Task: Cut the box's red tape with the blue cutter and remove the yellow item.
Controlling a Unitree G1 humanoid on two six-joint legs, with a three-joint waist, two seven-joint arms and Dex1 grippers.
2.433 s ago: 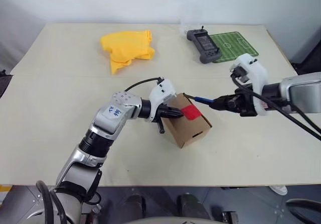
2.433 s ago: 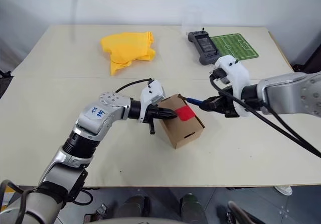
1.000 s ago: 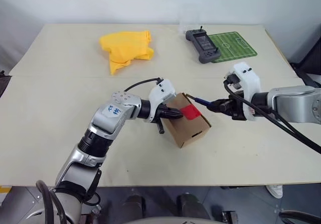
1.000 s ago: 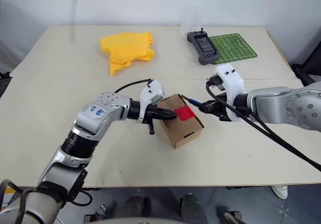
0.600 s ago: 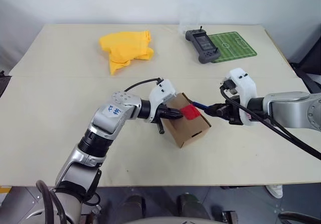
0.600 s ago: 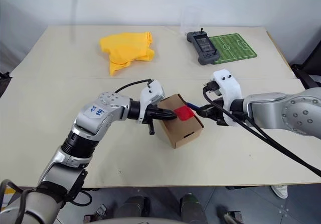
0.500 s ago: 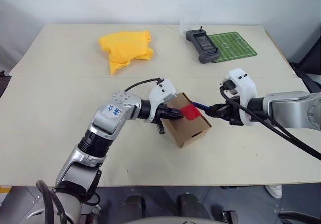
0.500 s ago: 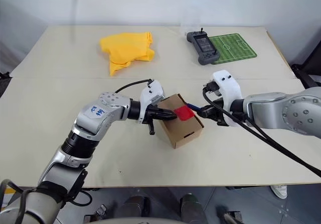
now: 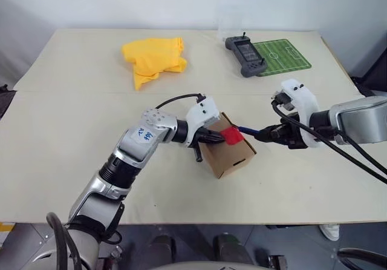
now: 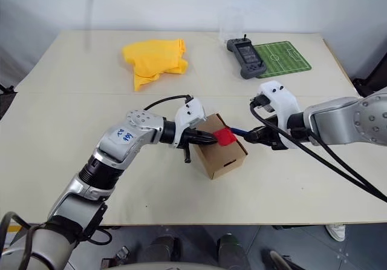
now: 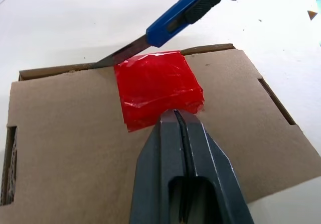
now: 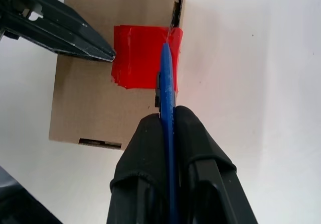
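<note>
Matt brown cardboard box bears glossy, wrinkled red tape.

left arm reaches forward and to the right, its claw pinched fully together, tips pressed on the box beside the red tape. right arm comes in from the right, angled down and leftward; its claw clamps the blue cutter, blade at the tape's edge.
</note>
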